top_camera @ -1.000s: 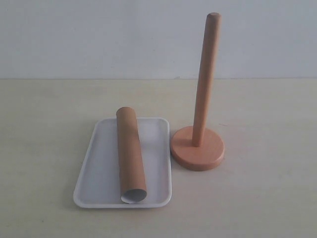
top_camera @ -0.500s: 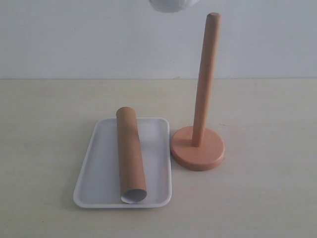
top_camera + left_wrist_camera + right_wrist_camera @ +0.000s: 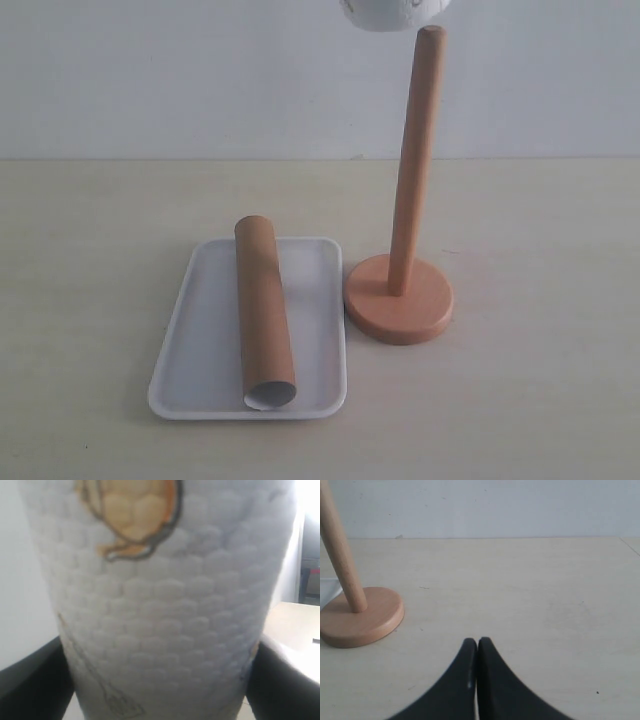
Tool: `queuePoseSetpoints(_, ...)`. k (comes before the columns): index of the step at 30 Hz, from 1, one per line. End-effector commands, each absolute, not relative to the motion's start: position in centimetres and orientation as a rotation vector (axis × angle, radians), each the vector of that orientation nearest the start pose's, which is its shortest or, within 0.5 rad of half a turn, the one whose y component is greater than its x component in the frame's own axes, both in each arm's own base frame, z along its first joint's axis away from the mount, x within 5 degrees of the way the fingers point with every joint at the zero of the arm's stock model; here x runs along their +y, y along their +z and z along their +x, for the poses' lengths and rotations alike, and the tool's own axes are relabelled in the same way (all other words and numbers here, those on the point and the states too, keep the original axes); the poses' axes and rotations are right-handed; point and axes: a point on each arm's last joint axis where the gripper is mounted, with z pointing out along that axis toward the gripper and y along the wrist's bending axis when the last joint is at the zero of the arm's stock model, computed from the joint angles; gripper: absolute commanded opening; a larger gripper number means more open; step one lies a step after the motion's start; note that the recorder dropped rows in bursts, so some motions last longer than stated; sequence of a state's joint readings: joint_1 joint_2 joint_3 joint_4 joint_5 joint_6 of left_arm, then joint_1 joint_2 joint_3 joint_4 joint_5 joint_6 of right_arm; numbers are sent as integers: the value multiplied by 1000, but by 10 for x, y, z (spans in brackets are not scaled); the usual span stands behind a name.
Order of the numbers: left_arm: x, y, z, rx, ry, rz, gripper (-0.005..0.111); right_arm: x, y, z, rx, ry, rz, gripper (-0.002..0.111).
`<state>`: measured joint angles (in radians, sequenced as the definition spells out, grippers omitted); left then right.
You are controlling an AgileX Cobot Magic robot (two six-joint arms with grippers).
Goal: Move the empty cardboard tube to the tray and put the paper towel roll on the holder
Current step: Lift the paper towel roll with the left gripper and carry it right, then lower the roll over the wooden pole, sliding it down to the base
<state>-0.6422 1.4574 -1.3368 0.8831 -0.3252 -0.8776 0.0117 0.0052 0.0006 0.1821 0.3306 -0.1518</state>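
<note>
The empty cardboard tube [image 3: 264, 310] lies lengthwise in the white tray [image 3: 190, 340], its open end toward the camera. The wooden holder [image 3: 400, 300] stands upright just right of the tray, also seen in the right wrist view as holder [image 3: 355, 615]. The paper towel roll [image 3: 395, 14] shows only its lower end at the top edge, hanging just above and a little left of the post's tip. In the left wrist view the paper towel roll [image 3: 160, 605] fills the picture, with my left gripper [image 3: 160, 680] shut on it. My right gripper [image 3: 477, 642] is shut and empty, low over the table.
The pale table [image 3: 540, 220] spreads around the tray and holder, ending at a plain white wall behind. The tray's corner [image 3: 327, 590] shows beside the holder's base in the right wrist view.
The paper towel roll has come into view at the top edge and moved right and slightly down, ending just above the post's tip. Tube, tray and holder have not moved.
</note>
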Motion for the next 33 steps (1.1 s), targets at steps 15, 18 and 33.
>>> queuePoseSetpoints(15, -258, 402, 296, 1317, -721, 706, 4, 6, 184, 54, 1805, 66, -36, 0)
queuePoseSetpoints(18, -261, 394, 300, 1339, -717, 710, 4, 6, 184, 54, 1805, 66, -36, 0)
queuePoseSetpoints(33, -279, 341, 325, 1483, -733, 722, 4, 6, 184, 54, 1805, 66, -36, 0)
